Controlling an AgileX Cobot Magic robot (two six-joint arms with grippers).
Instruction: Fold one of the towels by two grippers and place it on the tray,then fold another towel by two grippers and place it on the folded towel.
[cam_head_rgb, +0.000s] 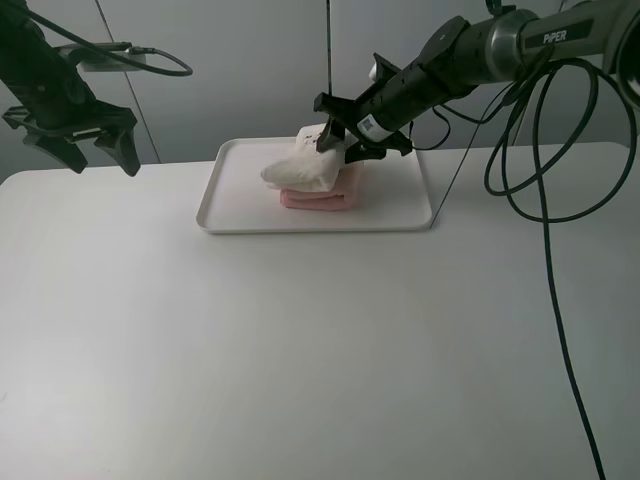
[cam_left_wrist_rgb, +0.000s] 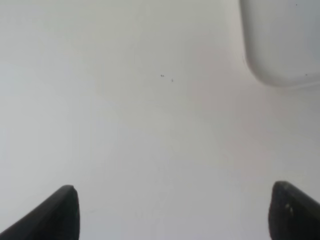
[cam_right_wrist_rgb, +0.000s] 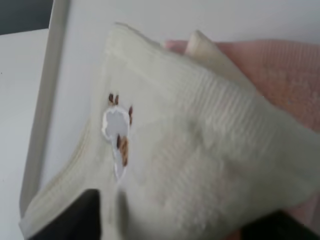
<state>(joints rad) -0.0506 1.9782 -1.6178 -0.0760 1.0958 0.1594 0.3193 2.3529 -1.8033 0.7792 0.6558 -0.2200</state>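
The folded pale pink towel (cam_head_rgb: 318, 197) lies flat on the white tray (cam_head_rgb: 230, 205), near the tray's middle. On top of it sits the cream-white towel (cam_head_rgb: 300, 165), folded into a thick bundle; its left end sticks out past the pink towel's left edge and hangs above the tray floor. In the right wrist view the cream-white towel (cam_right_wrist_rgb: 200, 150) fills most of the picture, with a small white and brown printed mark (cam_right_wrist_rgb: 117, 132) on its upper face and the pink towel (cam_right_wrist_rgb: 285, 75) showing beneath and beside it.

The right gripper (cam_head_rgb: 340, 138) is at the far right part of the cream-white towel, its black fingers on either side of the bundle's upper edge. The fingertips are blurred in the wrist view, and I cannot tell from either view whether the jaws are clamped on the cloth or have let go of it.

The tray rests at the far middle of the white table (cam_head_rgb: 300, 350). The left gripper (cam_head_rgb: 88, 140) hangs above the table's far left corner, well apart from the tray, its 2 fingers spread wide with nothing between them. Its wrist view shows both fingertips (cam_left_wrist_rgb: 60, 212) far apart over bare table, with 1 rounded tray corner (cam_left_wrist_rgb: 280, 45) nearby.
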